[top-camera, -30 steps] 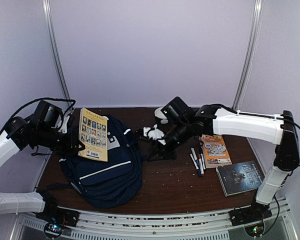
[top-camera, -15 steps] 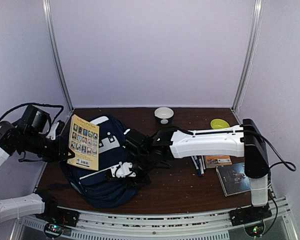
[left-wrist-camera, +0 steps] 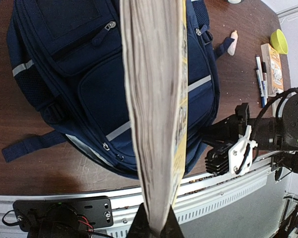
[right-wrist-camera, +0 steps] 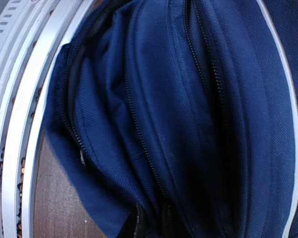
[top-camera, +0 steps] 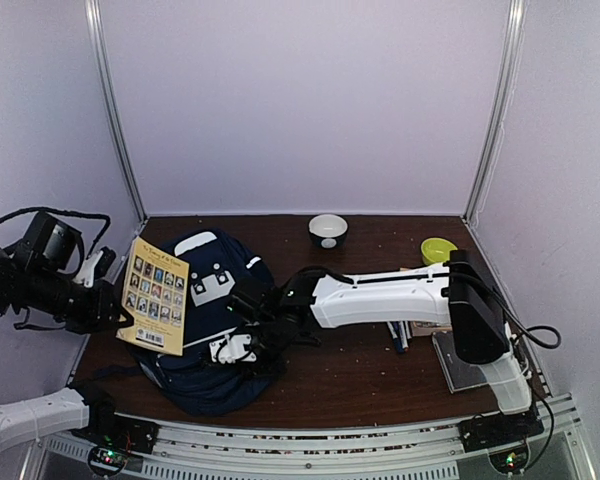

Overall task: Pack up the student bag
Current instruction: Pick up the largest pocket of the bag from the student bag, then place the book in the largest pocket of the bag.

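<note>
Student bag (top-camera: 208,388) lies under my right gripper (top-camera: 235,345); I cannot tell whether those jaws pinch its fabric. My left gripper (left-wrist-camera: 156,229) clamps a yellow book (top-camera: 153,305) above its left side.

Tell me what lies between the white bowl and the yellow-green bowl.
Nothing: only bare table separates the white bowl from the yellow-green bowl; the top external view shows it.
</note>
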